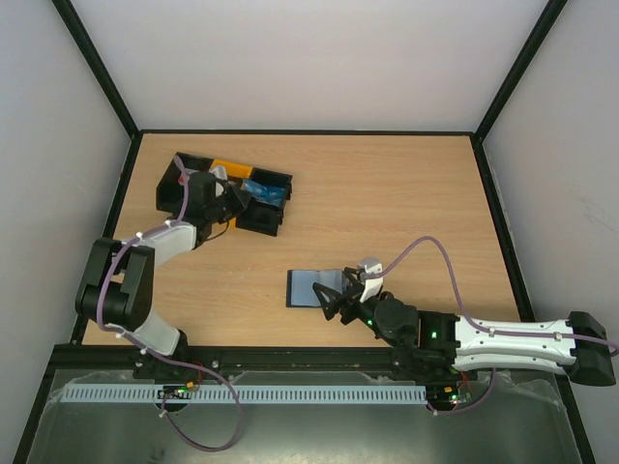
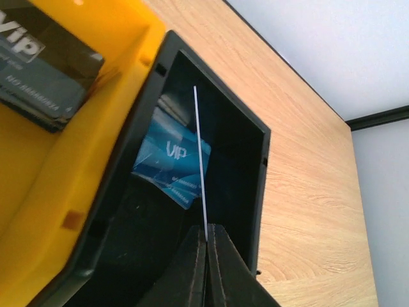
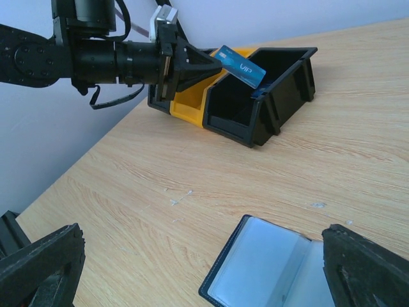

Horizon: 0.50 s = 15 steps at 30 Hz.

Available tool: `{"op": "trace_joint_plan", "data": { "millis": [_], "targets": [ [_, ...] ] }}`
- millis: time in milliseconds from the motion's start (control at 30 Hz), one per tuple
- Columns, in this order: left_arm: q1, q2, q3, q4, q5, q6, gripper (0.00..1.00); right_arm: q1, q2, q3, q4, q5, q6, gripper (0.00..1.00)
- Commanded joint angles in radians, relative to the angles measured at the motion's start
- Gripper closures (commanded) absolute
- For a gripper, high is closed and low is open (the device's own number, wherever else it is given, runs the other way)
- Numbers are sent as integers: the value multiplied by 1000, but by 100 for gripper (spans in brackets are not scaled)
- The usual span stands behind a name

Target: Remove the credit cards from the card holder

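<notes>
- Top view: here both arms show together. The left gripper [image 1: 230,198] hangs over a cluster of bins with the pinched card [image 1: 263,191] at its tips. The right gripper [image 1: 340,290] is at the right end of the open card holder [image 1: 311,287], which lies flat on the table [image 1: 406,193]. No writing is legible from up here.
- Left wrist view: the left gripper [image 2: 206,243] has its fingers pressed together on the pinched card [image 2: 199,160], seen edge-on as a thin white line rising from the tips. Beyond the tips, inside the black bin [image 2: 265,160], lies a loose blue card [image 2: 169,166] reading "VIP"; its smaller lines are too fine to read. Left of the fingers, the yellow bin [image 2: 115,128] holds a dark card [image 2: 45,70], also marked "VIP".
- Right wrist view: the right gripper [image 3: 204,262] stands spread wide, gripping nothing. The card holder [image 3: 268,268] lies open between its fingers with the grey-blue pockets facing up. Far ahead, the left gripper [image 3: 214,61] shows the pinched card [image 3: 241,66] face-on, reading "VIP", above the mouth of the black bin [image 3: 255,109]. The yellow bin [image 3: 188,105] sits beside it.
</notes>
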Motion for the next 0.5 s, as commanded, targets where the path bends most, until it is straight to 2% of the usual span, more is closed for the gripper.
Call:
{"op": "trace_joint_plan", "data": {
  "millis": [0, 467],
  "targets": [
    [-28, 35, 67, 47, -20, -3, 97, 6, -21, -9, -39, 44, -13, 2],
    [-48, 187, 160, 54, -11, -10, 97, 5, -39, -12, -51, 73, -7, 2]
  ]
}}
